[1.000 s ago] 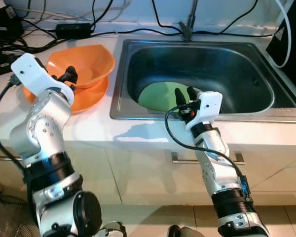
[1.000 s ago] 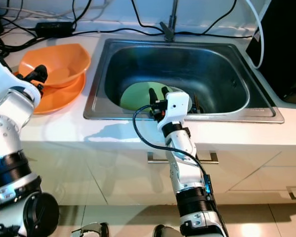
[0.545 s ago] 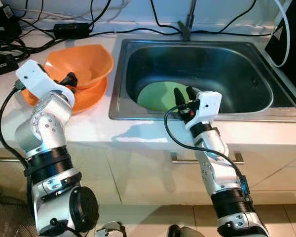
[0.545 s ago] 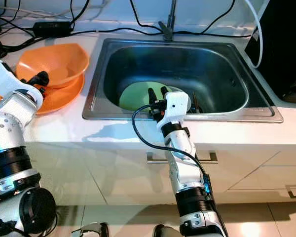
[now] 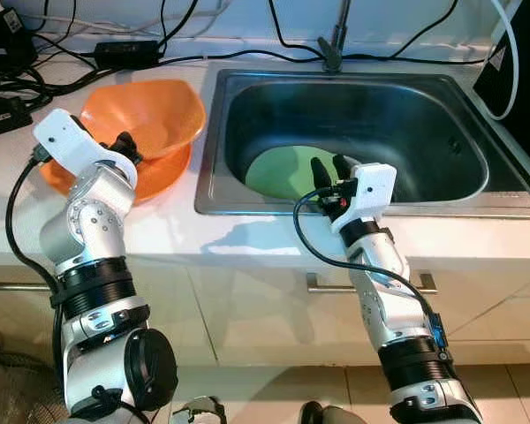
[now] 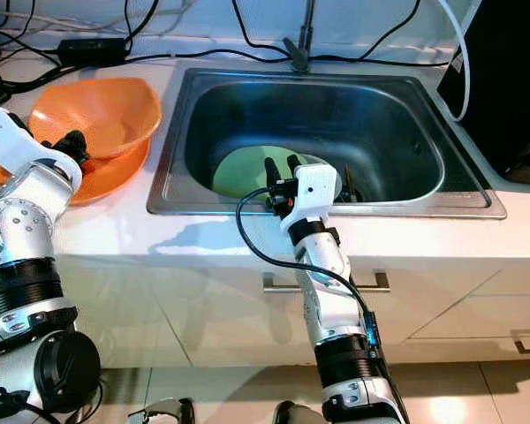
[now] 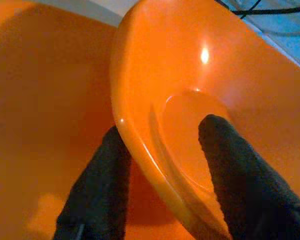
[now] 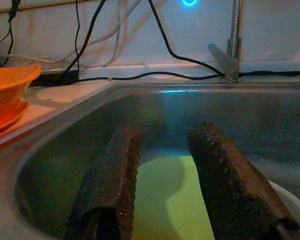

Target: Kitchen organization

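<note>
On the counter (image 5: 168,231), the rim of an orange bowl (image 5: 150,115) is straddled by the spread left hand (image 7: 162,165), best pinched firmly before lifting, while the right hand (image 5: 332,168) is held spread above the sink (image 5: 442,132).

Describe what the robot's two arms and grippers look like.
Both arms are silver, jointed segments with black bands and a looping black cable. Each wrist carries a white housing. The left gripper and right gripper each have two long black fingers; the right fingers look rough-textured.
</note>
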Tool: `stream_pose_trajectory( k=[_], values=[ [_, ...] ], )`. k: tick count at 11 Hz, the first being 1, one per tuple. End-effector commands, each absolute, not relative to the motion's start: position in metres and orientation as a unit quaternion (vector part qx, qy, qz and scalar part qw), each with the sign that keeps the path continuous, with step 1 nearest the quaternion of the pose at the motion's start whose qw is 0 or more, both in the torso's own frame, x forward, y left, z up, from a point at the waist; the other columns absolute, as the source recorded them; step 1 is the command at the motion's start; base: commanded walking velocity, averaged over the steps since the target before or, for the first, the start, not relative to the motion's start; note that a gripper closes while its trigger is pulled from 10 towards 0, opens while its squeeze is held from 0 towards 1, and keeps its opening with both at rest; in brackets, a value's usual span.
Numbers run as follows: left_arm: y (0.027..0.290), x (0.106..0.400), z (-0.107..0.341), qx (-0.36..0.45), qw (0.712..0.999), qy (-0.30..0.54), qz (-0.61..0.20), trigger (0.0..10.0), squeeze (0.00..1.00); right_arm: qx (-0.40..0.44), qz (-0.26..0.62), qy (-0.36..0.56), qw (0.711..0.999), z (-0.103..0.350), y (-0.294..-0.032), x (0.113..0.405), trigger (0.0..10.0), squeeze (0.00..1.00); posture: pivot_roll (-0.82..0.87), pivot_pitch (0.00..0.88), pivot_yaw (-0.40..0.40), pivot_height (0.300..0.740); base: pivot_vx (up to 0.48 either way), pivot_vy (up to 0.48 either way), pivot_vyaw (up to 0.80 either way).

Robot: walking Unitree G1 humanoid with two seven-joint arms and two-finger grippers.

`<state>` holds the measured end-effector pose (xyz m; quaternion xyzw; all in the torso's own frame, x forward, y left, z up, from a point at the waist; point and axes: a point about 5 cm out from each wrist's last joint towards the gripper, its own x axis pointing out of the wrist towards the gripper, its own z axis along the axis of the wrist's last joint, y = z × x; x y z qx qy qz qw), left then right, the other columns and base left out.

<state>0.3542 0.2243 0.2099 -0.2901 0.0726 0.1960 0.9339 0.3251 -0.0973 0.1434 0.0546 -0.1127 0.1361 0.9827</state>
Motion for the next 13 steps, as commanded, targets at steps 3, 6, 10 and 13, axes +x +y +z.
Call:
stream_pose_trajectory(
  k=[3,6,10,13],
  values=[
    [0.2276,0.3545,0.2032,-0.293,0.93,0.084,0.206,0.0,0.0,0.055,0.14,-0.086,0.985,0.1313,-0.0972,0.3231,10.0,0.0,0.09,0.057,0.017,0.74,0.0,0.0,0.0],
    [0.2301,0.354,0.2022,-0.296,0.928,0.082,0.213,0.0,0.0,0.056,0.14,-0.085,0.985,0.1305,-0.0965,0.3227,10.0,0.0,0.09,0.052,0.019,0.74,0.0,0.0,0.0],
    [0.2315,0.3542,0.2028,-0.304,0.924,0.074,0.221,0.0,0.0,0.056,0.136,-0.083,0.986,0.1302,-0.0975,0.3232,10.0,0.0,0.09,0.066,0.017,0.74,0.0,0.0,0.0],
    [0.2301,0.3542,0.2044,-0.321,0.919,0.058,0.22,0.0,0.0,0.056,0.134,-0.082,0.986,0.1304,-0.0984,0.3235,10.0,0.0,0.09,0.076,0.012,0.74,0.0,0.0,0.0]
  ],
)
